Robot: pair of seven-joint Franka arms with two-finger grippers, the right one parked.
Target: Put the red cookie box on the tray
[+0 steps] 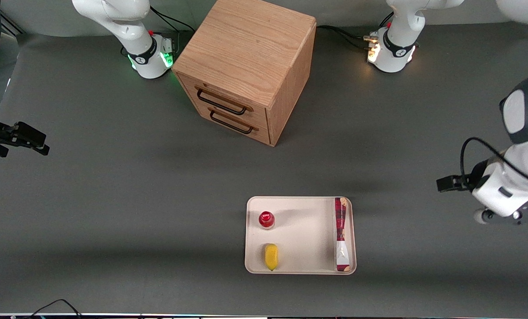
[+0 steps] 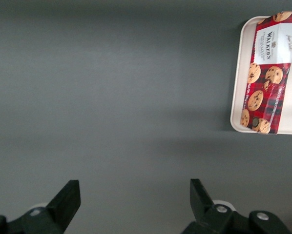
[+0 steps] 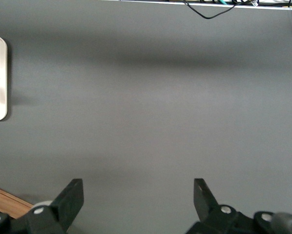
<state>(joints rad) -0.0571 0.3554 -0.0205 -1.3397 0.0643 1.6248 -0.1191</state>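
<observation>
3 items on tray (image 1: 300, 201): red cookie box (image 1: 342, 234), bottle (image 1: 266, 219), lemon (image 1: 271, 256); claw (image 2: 134, 207) apart, empty.

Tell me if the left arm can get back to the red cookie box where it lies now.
Probably yes. The red cookie box stands on its long narrow side along the tray edge nearest the working arm. The gripper hangs open over bare table beside the tray, nothing between them.

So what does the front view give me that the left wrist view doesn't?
Of the two, only the front view shows the wooden drawer cabinet, the red-capped bottle and a yellow object on the tray. The left wrist view shows the gripper, open over bare table, and the cookie print. Both show the red cookie box standing on its long narrow side along the tray's edge nearest the working arm.
</observation>
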